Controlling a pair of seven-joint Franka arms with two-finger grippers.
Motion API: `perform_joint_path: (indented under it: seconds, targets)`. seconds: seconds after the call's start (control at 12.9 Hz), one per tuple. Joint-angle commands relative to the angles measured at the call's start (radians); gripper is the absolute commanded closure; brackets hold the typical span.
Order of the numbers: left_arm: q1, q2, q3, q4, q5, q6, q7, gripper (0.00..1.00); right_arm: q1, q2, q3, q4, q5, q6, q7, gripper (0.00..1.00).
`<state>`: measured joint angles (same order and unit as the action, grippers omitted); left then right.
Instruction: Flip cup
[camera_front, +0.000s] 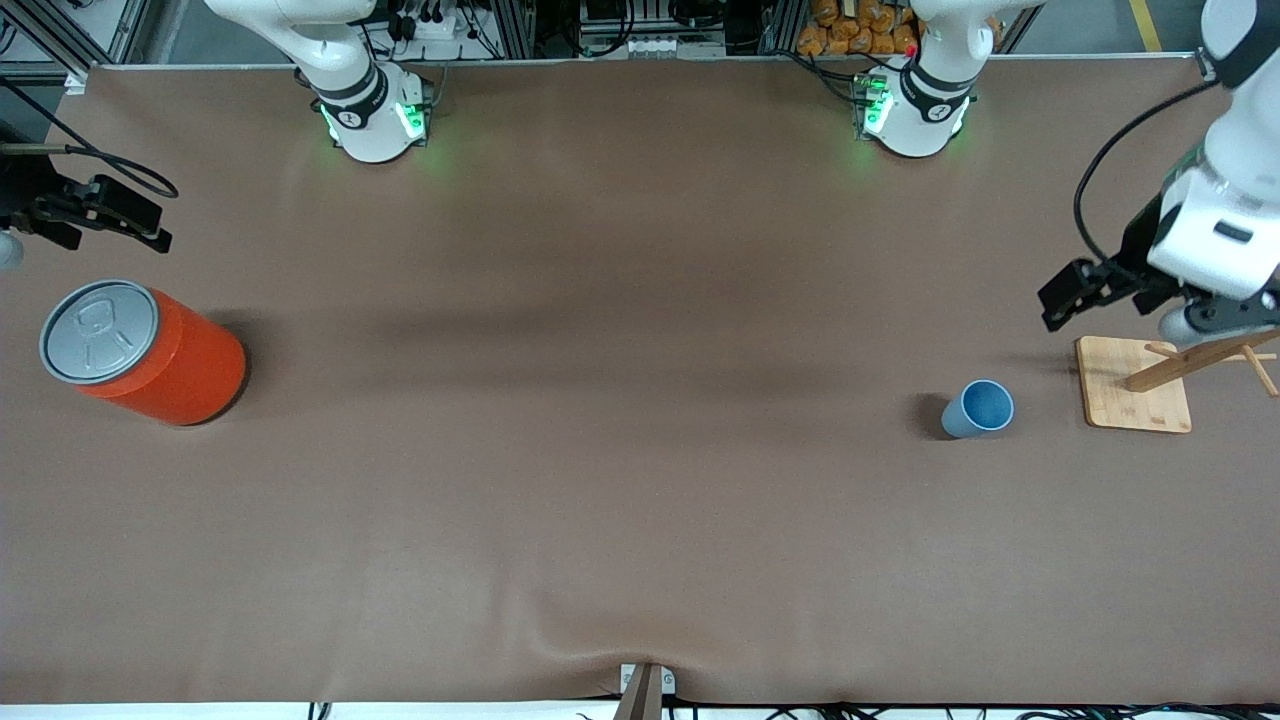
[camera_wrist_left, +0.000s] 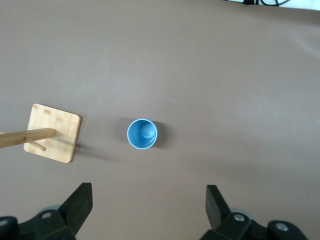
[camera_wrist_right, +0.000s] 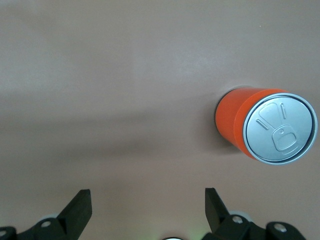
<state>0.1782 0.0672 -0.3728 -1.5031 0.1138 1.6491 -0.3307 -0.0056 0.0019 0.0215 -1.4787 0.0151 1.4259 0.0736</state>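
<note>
The small light-blue cup (camera_front: 978, 408) stands upright on the brown table, mouth up, with its darker blue inside showing, toward the left arm's end. It also shows in the left wrist view (camera_wrist_left: 142, 134). My left gripper (camera_front: 1075, 292) hangs open and empty in the air over the table, above bare cloth apart from the cup and the wooden stand; its jaws (camera_wrist_left: 149, 192) stand wide apart. My right gripper (camera_front: 130, 222) hangs open and empty over the right arm's end of the table, its jaws (camera_wrist_right: 147, 196) wide apart over bare cloth.
A large orange can (camera_front: 140, 352) with a grey pull-tab lid stands at the right arm's end; it also shows in the right wrist view (camera_wrist_right: 265, 127). A wooden stand (camera_front: 1135, 385) with a slanting peg sits beside the cup; it shows in the left wrist view (camera_wrist_left: 55, 132).
</note>
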Motion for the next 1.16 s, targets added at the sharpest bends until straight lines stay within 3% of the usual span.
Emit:
perform_joint_path:
  seconds: [0.0,0.08,0.31,0.46,1.08]
  targets:
    - [-0.161,-0.033,0.218,-0.011,-0.034,-0.069,0.126,0.0,-0.002,0.013,0.0,0.02,0.009,-0.006,0.015,0.0]
    - [-0.17,-0.061,0.265,-0.025,-0.077,-0.086,0.18,0.0,-0.005,0.021,0.0,0.02,0.02,-0.002,0.015,0.0]
    - [-0.201,-0.164,0.285,-0.135,-0.108,-0.087,0.188,0.0,0.012,0.029,0.005,0.015,-0.015,0.004,0.005,0.0]
    - [-0.25,-0.191,0.333,-0.14,-0.108,-0.142,0.18,0.0,0.012,0.03,0.006,0.008,-0.035,0.027,0.005,0.0]
    - [-0.235,-0.196,0.331,-0.083,-0.1,-0.219,0.182,0.0,0.01,0.03,0.006,0.008,-0.032,0.031,0.005,0.0]
